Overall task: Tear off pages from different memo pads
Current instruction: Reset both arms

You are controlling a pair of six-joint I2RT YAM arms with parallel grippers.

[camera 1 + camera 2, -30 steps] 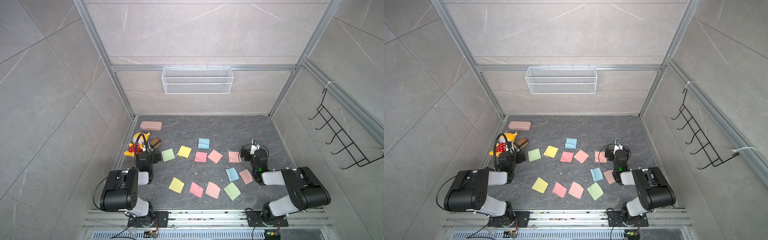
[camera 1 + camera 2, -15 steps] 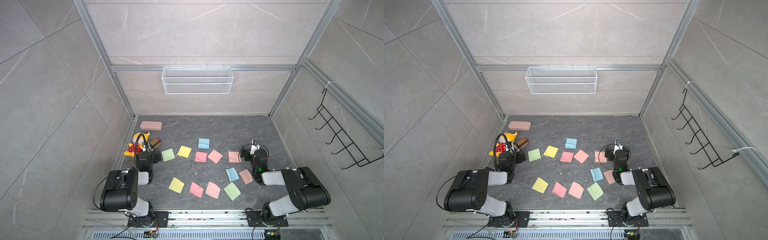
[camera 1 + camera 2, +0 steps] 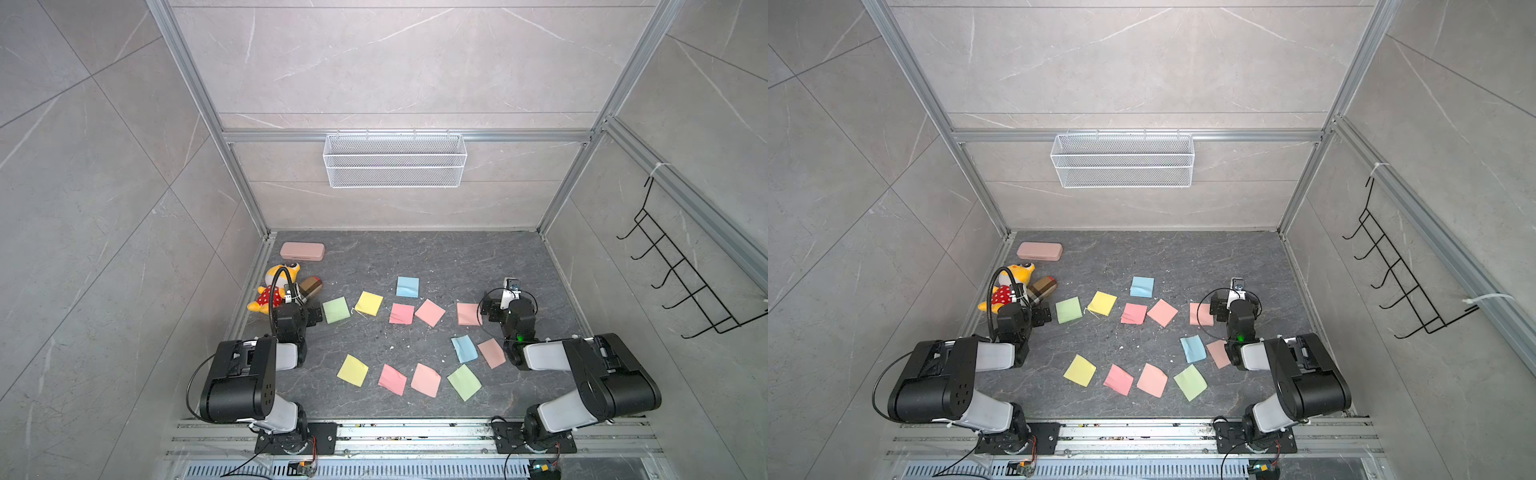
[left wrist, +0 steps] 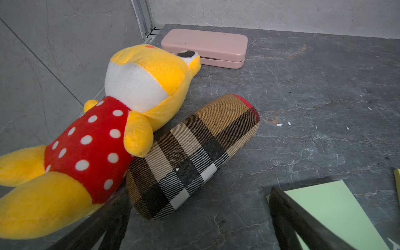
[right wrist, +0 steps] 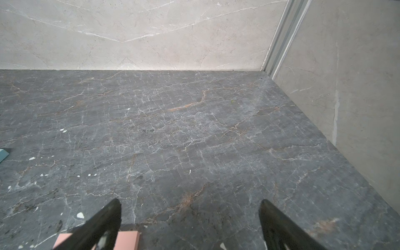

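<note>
Overhead, in both top views, you had twelve coloured squares spread over the dark counter in two loose rows. The far row, from the green memo pad just beside your left gripper to the salmon memo pad just beside your right gripper, looked to me like the memo pads. The near row, from the yellow page to the green page, read as loose pages, probably dropped close to the bases to keep the pads reachable. Neither arm carried anything. Each sat at one end of the pad row, likely so you could share the pads between them. The plush toy, plaid case and pink case hugged the left wall, so your left arm had little room outward, while the far half of the counter lay bare. From the left wrist, the jaws stood spread and empty. One finger overlapped the edge of the green memo pad, though I could not tell whether it touched. The other sat low beside the toy and plaid case, which would crowd a sideways swing. From the right wrist, the jaws were likewise released over bare counter, the salmon memo pad lay partly behind one finger, and the side wall ran close on the other side, leaving open room only ahead.
</note>
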